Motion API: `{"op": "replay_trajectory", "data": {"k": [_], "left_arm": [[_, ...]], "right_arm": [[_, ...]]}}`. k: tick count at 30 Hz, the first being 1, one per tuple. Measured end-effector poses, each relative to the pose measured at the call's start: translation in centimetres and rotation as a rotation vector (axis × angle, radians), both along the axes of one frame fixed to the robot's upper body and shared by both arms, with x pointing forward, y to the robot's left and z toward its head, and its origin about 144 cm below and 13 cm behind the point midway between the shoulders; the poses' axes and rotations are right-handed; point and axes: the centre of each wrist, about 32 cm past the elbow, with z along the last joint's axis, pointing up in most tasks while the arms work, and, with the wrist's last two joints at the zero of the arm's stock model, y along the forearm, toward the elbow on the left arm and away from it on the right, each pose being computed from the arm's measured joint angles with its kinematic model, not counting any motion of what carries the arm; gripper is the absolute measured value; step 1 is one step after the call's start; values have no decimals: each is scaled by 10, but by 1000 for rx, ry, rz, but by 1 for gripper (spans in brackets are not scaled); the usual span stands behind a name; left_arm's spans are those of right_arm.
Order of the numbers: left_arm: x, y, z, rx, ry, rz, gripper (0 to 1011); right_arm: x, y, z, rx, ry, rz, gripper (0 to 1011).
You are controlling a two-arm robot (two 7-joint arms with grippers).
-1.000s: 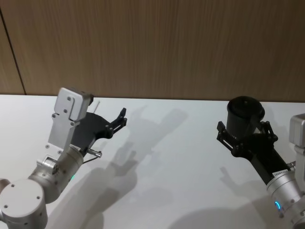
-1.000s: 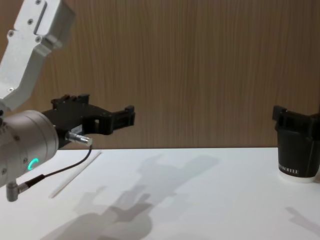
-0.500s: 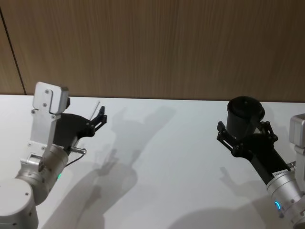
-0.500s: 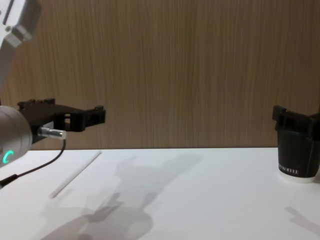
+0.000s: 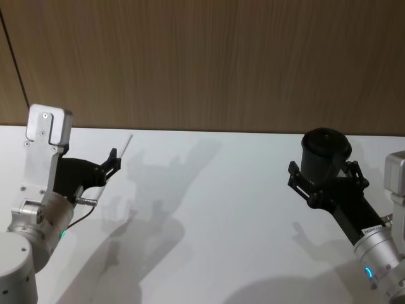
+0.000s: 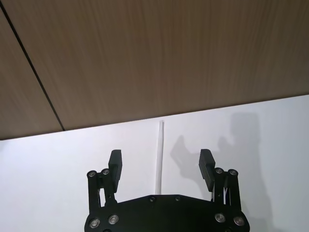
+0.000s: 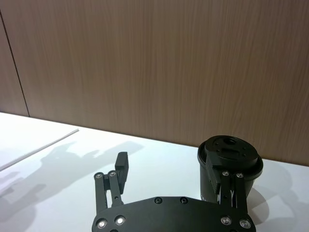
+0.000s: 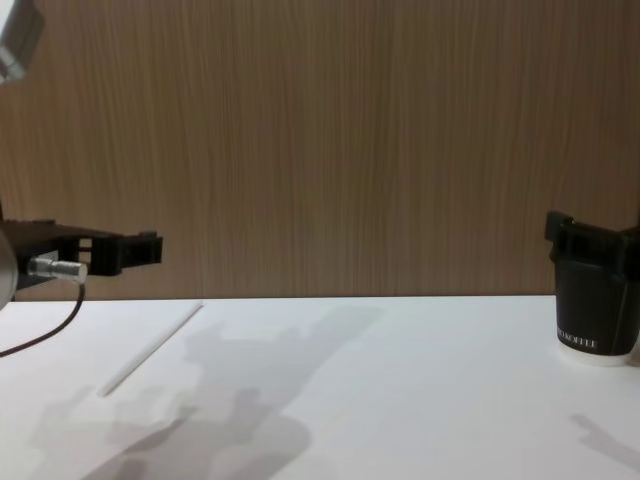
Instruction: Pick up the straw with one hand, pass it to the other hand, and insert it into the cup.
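Observation:
The white straw (image 5: 127,146) lies flat on the white table at the far left, near the wooden wall. My left gripper (image 5: 113,162) hangs open just above the table on the near side of the straw. In the left wrist view the straw (image 6: 160,153) runs down the middle between the left gripper's (image 6: 161,164) spread fingers, and nothing is held. The black lidded cup (image 5: 324,151) stands at the far right. My right gripper (image 5: 325,178) is open right in front of the cup, with one finger (image 7: 216,169) overlapping the cup (image 7: 231,157). Whether they touch I cannot tell.
A wooden wall (image 8: 340,140) closes off the table's far edge just behind the straw (image 8: 150,348) and the cup (image 8: 596,315). The white tabletop (image 8: 380,390) stretches wide and bare between the two arms.
My left gripper has swung left and away from the table's middle, ending lined up with the straw. The right gripper and the cup have stayed put.

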Motion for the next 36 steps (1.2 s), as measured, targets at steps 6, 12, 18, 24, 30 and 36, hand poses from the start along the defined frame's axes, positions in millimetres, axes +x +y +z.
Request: {"op": "replay_trajectory", "data": {"k": [6,12,18,24,30,36], "left_arm": [[-1,1,2,0,39,16,1000],[0,1,3,-14,67,24,1000],[1,0,2,-43,98,33,1000],[3,1,-3,-66,128,36,1000],[5,2,-9,-70,148,26,1000],[8,3,-14,-68,158,18,1000]], "right_arm": [[0,0,0,0,0,0,1001],[0,0,0,0,0,0,1001],[0,0,0,0,0,0,1001],[0,0,0,0,0,0,1001],[0,0,0,0,0,0,1001],[0,0,0,0,0,0,1001]]}}
